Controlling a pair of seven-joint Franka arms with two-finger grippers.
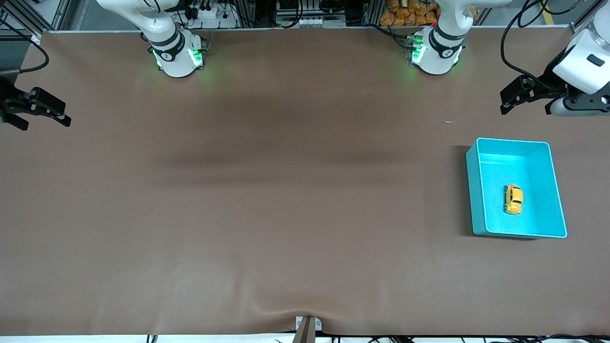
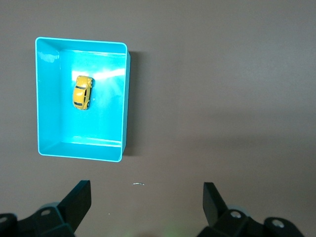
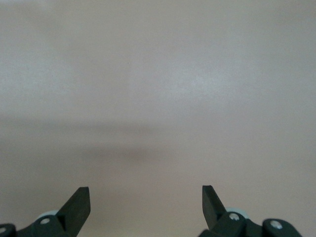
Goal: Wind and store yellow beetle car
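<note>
The yellow beetle car [image 1: 513,199] is found inside the turquoise bin [image 1: 479,190], resting on the bin floor on its wheels, apart from all 4 walls. Seen from the front camera, its long axis runs roughly from 12 to 6 o'clock. Dark windows are visible on its rounded body. In the left wrist view the car [image 2: 82,92] is seen lying in the bin [image 2: 124,98], slightly nearer one long wall than the other.

The bin is placed on the brown table [image 1: 286,200] toward the left arm's end, at about 3 o'clock from the table's centre in the front view. A small pale speck [image 1: 449,121] is noted on the table surface, at about 11 o'clock from the bin and well apart from it.

The left gripper [image 1: 512,102] is held above the table at about 1 o'clock from the bin, clear of it. Its fingers [image 2: 79,200] are spread wide and nothing is held.

The right gripper [image 1: 45,113] is positioned over the table edge at the right arm's end, at about 9 o'clock from the table's centre. Its fingers [image 3: 79,205] are likewise spread wide, with nothing between them.
</note>
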